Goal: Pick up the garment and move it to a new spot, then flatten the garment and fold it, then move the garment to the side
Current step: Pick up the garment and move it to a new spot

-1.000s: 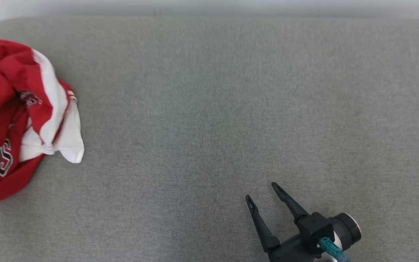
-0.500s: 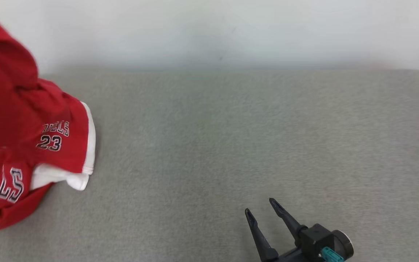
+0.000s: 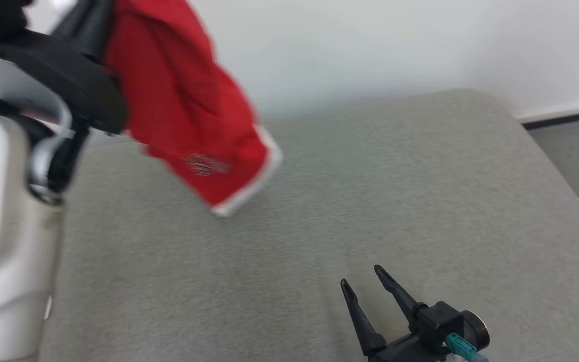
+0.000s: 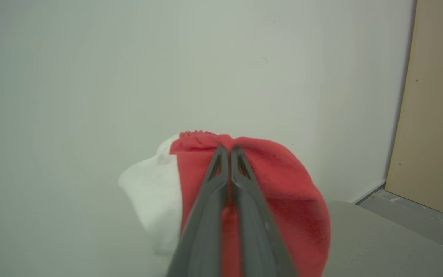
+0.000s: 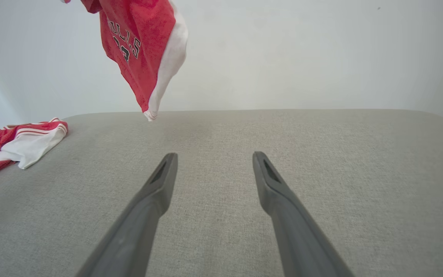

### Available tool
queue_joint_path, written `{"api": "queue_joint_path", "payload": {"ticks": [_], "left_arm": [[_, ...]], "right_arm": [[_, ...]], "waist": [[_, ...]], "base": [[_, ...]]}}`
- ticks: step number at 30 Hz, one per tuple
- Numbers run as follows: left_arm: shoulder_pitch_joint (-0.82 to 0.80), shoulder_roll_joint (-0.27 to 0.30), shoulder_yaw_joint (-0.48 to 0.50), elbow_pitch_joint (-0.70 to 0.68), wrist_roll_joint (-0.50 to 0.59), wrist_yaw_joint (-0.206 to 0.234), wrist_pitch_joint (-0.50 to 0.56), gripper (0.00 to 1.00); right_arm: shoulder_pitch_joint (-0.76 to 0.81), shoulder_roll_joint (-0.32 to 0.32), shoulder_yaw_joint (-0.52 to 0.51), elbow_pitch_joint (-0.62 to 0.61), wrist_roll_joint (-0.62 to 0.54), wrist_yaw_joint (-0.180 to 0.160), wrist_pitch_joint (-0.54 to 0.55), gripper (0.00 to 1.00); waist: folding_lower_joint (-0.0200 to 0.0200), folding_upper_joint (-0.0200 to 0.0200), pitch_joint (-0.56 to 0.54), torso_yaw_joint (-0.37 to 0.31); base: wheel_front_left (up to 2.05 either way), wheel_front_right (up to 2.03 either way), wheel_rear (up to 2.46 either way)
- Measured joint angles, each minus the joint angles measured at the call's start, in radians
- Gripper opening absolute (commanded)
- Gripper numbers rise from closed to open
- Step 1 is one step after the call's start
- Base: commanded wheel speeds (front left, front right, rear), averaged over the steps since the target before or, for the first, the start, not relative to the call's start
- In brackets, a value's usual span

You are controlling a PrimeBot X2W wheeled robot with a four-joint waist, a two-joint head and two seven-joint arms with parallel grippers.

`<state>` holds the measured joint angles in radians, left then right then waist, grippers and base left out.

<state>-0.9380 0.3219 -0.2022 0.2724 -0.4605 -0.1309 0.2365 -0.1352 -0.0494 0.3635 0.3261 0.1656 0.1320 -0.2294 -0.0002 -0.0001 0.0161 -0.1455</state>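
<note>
Left wrist view: the left tool (image 4: 226,150) is clamped on the red garment (image 4: 283,184), which hangs above the grey cushion (image 3: 370,176). The right tool (image 3: 361,275) has its jaws apart, empty, low over the cushion.

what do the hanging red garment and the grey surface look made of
Hanging red garment: likely soft knit fabric, matte, slightly fuzzy; it drapes limply. Grey surface: seemingly woven upholstery cloth, matte, with a fine visible weave.

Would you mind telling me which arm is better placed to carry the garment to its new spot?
Left: the left gripper is shut on the hanging garment; the right gripper waits open, empty, apart.
</note>
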Motion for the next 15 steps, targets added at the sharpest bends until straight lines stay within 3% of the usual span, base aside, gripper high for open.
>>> {"api": "queue_joint_path", "payload": {"ticks": [6,15], "left_arm": [[0.066,-0.077,-0.071,0.025,-0.011,0.0,-0.091,0.0],[0.241,-0.158,-0.103,0.234,-0.015,0.016,-0.264,0.0]], "right_arm": [[-0.002,-0.001,-0.02,0.004,-0.008,0.0,0.001,1.0],[-0.009,0.0,-0.029,-0.009,-0.016,0.0,0.0,1.0]], "waist": [[0.0001,0.0001,0.008,-0.087],[0.0003,0.0002,0.06,-0.141]], "base": [[0.0,0.0,0.0],[0.0,0.0,0.0]]}}
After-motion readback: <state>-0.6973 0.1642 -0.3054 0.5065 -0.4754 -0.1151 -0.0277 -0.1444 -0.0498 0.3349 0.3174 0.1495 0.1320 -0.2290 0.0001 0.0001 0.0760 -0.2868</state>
